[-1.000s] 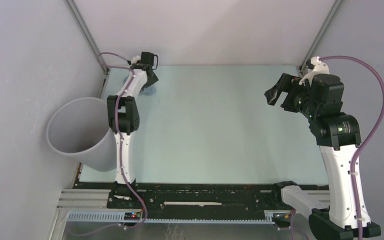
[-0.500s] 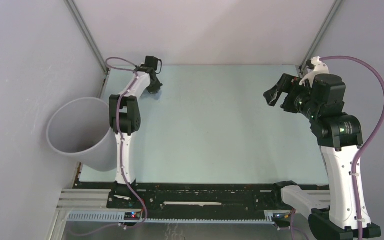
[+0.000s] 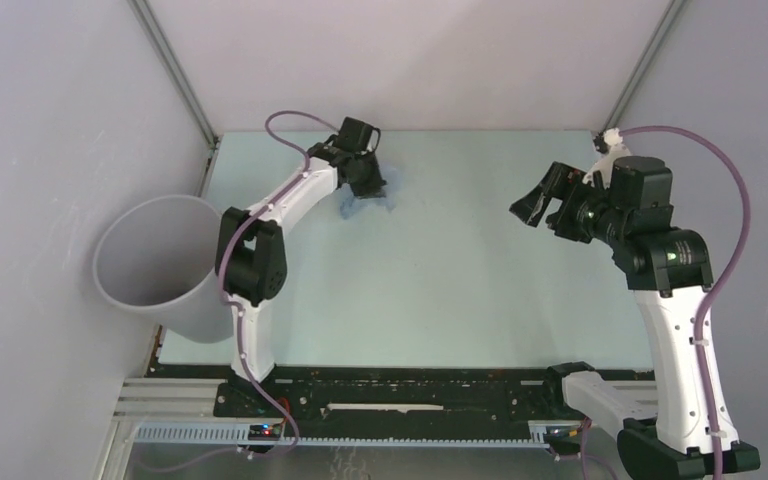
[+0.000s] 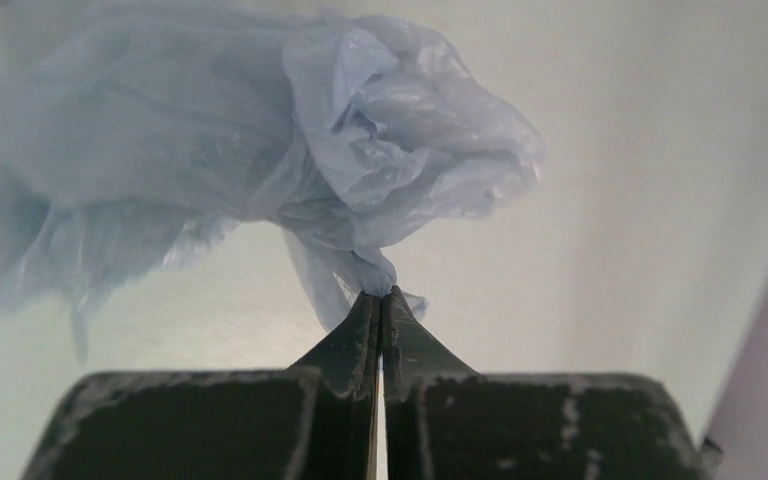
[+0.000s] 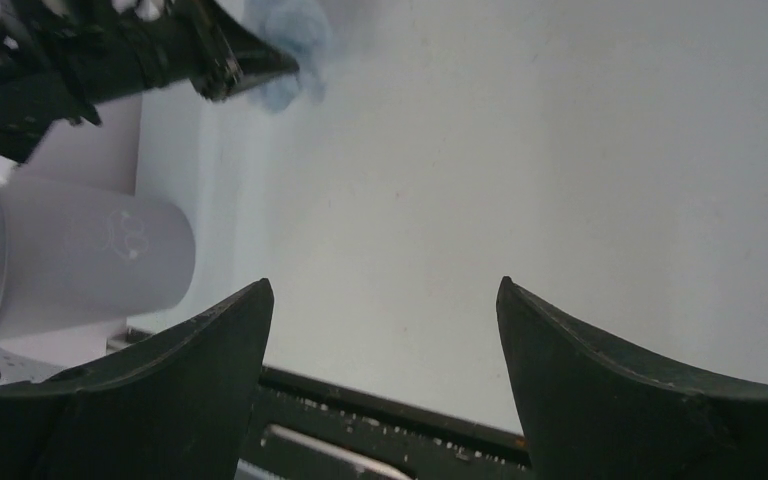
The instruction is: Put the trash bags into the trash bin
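Pale-blue plastic film, crinkled and translucent, bunches at the upper middle of the overhead frame: the trash bag (image 3: 360,208) is over the far part of the light surface (image 3: 440,290), gripped by the left hand (image 3: 368,183). In the left wrist view, its 2 black fingers (image 4: 345,340) are pressed together on a twisted neck of the film. The rest of the bag billows above them and out to the left. Whether the bag touches the surface cannot be told.

The round grey trash bin (image 3: 150,262) stands at the left edge of the overhead frame, beside the left arm's lower link, its open mouth in view and well apart from the bag.

At the right of the frame the right hand (image 3: 532,203) has its 2 fingers spread wide and grips nothing. Its own wrist view shows bare surface between them, with the bin's faint white marking at the left.
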Motion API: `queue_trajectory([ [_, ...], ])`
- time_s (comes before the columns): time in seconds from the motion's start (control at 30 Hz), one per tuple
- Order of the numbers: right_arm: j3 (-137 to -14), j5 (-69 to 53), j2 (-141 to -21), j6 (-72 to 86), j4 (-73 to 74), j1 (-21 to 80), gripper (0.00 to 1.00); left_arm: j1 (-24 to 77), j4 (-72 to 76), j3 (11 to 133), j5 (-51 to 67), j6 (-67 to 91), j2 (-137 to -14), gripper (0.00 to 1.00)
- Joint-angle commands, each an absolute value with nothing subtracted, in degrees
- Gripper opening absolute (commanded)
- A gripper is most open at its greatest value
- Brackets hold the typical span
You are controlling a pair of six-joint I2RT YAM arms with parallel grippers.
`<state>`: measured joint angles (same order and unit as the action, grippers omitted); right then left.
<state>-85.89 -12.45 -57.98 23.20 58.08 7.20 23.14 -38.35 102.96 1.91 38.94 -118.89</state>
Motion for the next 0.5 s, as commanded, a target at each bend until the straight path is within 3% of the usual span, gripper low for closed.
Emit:
queue_trajectory([
  [0.0,-80.33,-22.48,-56.73,26.14,57.44,6.95,0.92,26.30,-36.37,102.14,10.46,40.56,-110.11,0.01],
  [0.47,-59.07,-36.17,-54.90,30.32,41.46,9.16,0.98,31.86,-29.63,81.02,25.06,44.41,-86.93,0.00],
])
